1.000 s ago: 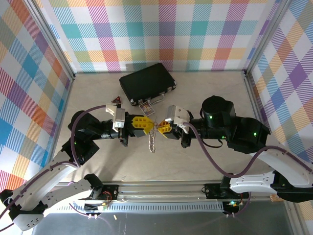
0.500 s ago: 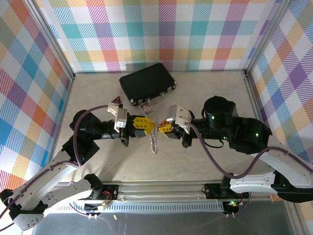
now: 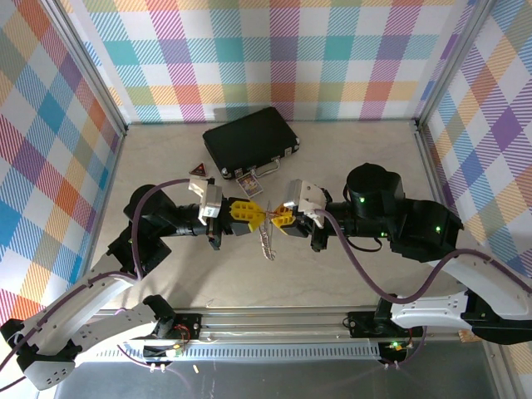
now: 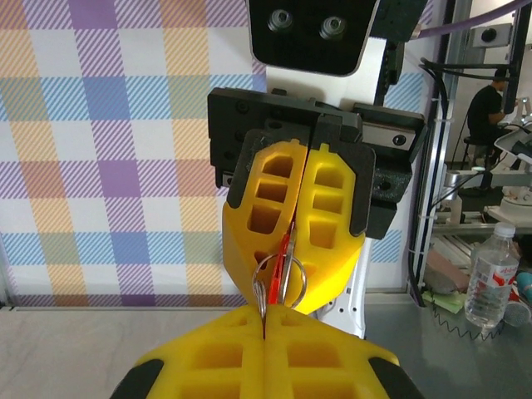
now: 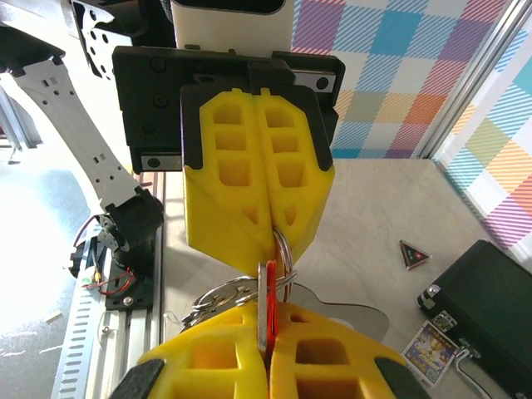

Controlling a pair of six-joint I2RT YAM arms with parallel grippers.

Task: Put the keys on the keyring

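Where keys (image 5: pixel 263 309) meet keyring (image 4: pixel 278 278), red tag (image 5: pixel 271 299)

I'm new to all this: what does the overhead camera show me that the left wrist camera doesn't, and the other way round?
Overhead view: the black case, the triangular badge, the picture card and a silver chain dangling under the grippers. Left wrist view: close up, the keys with their red tag pinched in the right gripper, the keyring rising from the left gripper, plus a water bottle and a seated person outside. Both: the two shut yellow grippers meeting tip to tip.
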